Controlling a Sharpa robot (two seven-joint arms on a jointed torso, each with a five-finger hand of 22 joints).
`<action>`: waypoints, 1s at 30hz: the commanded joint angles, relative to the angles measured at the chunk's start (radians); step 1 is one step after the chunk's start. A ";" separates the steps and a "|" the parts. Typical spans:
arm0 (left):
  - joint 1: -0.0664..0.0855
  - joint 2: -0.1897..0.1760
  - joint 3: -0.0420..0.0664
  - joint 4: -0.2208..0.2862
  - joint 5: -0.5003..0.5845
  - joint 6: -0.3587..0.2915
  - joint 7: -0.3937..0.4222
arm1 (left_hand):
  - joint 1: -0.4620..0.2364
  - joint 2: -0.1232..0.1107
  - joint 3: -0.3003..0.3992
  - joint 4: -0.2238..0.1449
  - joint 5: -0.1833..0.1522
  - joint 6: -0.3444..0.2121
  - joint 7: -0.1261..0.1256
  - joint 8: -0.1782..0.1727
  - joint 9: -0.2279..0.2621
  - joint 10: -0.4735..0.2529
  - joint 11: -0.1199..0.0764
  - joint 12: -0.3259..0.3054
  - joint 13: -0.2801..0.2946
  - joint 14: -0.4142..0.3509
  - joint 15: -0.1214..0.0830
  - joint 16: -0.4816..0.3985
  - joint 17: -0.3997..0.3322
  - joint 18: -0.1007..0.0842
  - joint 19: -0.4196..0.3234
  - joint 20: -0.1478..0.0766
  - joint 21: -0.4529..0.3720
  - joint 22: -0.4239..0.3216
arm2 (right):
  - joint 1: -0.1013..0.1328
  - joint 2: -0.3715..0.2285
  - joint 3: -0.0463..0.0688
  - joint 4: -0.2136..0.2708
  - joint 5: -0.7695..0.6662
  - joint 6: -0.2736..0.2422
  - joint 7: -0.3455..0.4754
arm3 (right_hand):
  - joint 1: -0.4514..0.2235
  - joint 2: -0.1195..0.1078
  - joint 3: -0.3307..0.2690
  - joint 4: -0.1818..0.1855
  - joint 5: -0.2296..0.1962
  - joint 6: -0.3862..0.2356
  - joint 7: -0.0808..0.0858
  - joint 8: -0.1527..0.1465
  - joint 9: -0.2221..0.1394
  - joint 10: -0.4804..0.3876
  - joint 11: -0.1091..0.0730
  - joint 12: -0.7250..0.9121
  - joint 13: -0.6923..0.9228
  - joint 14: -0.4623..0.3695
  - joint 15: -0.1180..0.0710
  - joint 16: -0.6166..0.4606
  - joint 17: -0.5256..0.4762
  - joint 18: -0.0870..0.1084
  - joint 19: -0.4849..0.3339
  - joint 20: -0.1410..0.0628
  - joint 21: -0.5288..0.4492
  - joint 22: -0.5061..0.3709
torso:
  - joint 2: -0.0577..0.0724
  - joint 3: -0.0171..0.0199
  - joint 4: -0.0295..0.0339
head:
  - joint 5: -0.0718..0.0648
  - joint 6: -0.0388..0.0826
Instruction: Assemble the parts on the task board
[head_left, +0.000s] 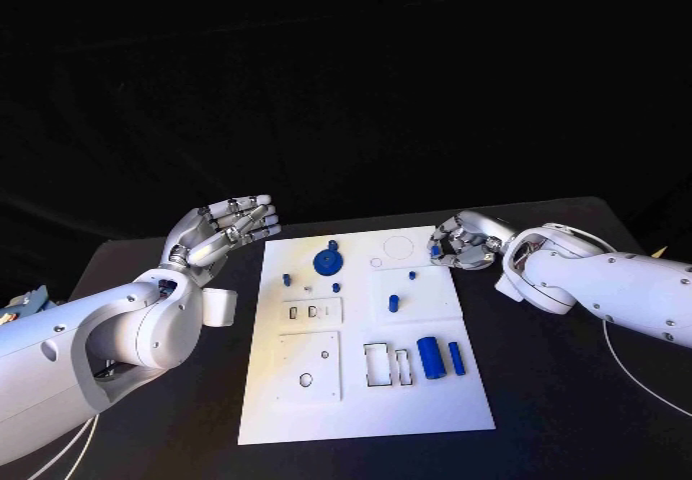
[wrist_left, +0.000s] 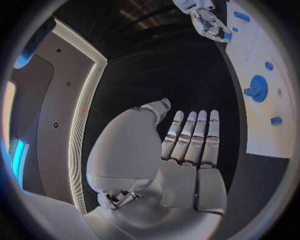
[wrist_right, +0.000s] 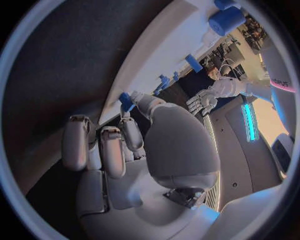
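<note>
The white task board (head_left: 368, 345) lies in the middle of the black table. On it are a blue disc (head_left: 329, 262), small blue pegs (head_left: 392, 303) and two blue cylinders (head_left: 430, 356) near cut-out slots. My right hand (head_left: 464, 240) hovers at the board's far right corner with its fingers curled, pinching a small blue part (wrist_right: 127, 101) between thumb and a fingertip. My left hand (head_left: 231, 228) is raised off the board's far left corner, fingers straight and side by side, holding nothing. The left wrist view shows the right hand (wrist_left: 209, 22) beside the board (wrist_left: 262, 130).
Black table (head_left: 548, 400) surrounds the board on all sides. A thin cable (head_left: 635, 375) runs under my right arm. My left forearm (head_left: 130, 330) lies along the board's left side.
</note>
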 joint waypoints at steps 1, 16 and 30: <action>0.001 0.003 0.001 0.000 -0.001 0.020 0.007 | -0.005 -0.007 0.000 -0.003 -0.002 -0.004 0.075 -0.003 -0.002 -0.004 0.000 -0.006 -0.001 -0.004 0.002 -0.007 -0.002 0.001 -0.004 0.002 -0.006 -0.001 | -0.001 0.000 0.000 -0.003 0.009 -0.069 -0.001 | 0.007 0.023 0.019 -0.008 -0.010 0.016 -0.009 0.024 0.017 0.009 -0.005 0.007 0.005 0.078 -0.011 0.004 0.141 0.006 0.005 -0.005 0.006 0.036 | 0.000 -0.0001 -0.0010 | 0.000 0.000; 0.001 0.003 0.001 -0.002 -0.001 0.020 0.006 | -0.008 -0.007 0.004 -0.006 -0.002 -0.002 0.075 -0.003 -0.002 -0.005 0.000 -0.006 -0.001 -0.003 0.002 -0.008 -0.002 0.001 -0.003 0.002 -0.007 -0.002 | 0.000 0.001 0.000 0.051 0.025 -0.132 -0.005 | -0.006 0.036 0.042 -0.019 -0.017 0.021 -0.021 0.066 0.042 0.021 -0.016 0.012 0.012 0.081 -0.022 0.007 0.151 0.001 0.017 -0.016 0.021 0.053 | -0.001 -0.0006 -0.0027 | 0.004 0.003; 0.001 0.005 0.000 -0.004 -0.001 0.020 0.001 | -0.008 -0.007 0.004 -0.006 -0.002 -0.002 0.075 -0.003 -0.002 -0.005 0.000 -0.006 -0.001 -0.003 0.002 -0.008 -0.002 0.001 -0.003 0.002 -0.007 -0.002 | 0.005 0.060 0.001 0.259 -0.030 -0.130 -0.200 | -0.037 0.046 0.051 -0.006 -0.037 -0.009 -0.018 0.080 0.052 -0.013 -0.013 -0.028 -0.029 0.082 -0.020 0.009 0.157 0.002 0.016 -0.016 0.016 0.052 | -0.003 -0.0037 -0.0035 | 0.025 0.005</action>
